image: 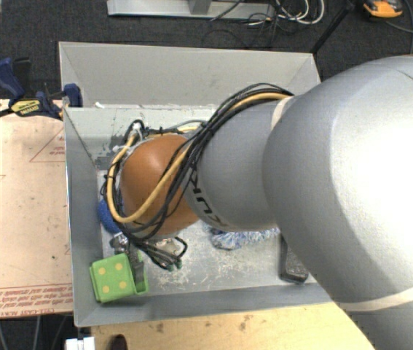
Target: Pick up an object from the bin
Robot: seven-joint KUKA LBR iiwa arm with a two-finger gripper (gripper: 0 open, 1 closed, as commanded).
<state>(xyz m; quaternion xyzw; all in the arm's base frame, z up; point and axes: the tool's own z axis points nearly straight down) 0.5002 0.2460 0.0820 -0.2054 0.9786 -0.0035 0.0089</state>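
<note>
Gripper (pixel 150 257), set low in the bin (pixel 191 79) toward 7 o'clock, hangs beneath the wrist's orange cover (pixel 155 184) and its looped cables (pixel 130 217). These hide most of it, so whether it is parted or closed cannot be told, and nothing can be seen held in it.

Nearest thing: a green cube (pixel 117 280) with paler dots, resting on the floor in the 7 o'clock corner, just beside the gripper on its 8 o'clock side. Contact between the two cannot be judged. The cube sits close against the front wall, probably because loose things settle into corners, and that leaves little room for an approach from that side.

Orientation: as a cube it has no long axis. Its dotted face points up toward the camera, and its edges are turned slightly off the bin walls.

Other contents: a blue thing (pixel 105 215) at 9 o'clock, a blue-and-white crumpled thing (pixel 244 238) near the centre, and a dark grey thing (pixel 290 265) at 5 o'clock, both partly under the arm (pixel 337 188).
</note>
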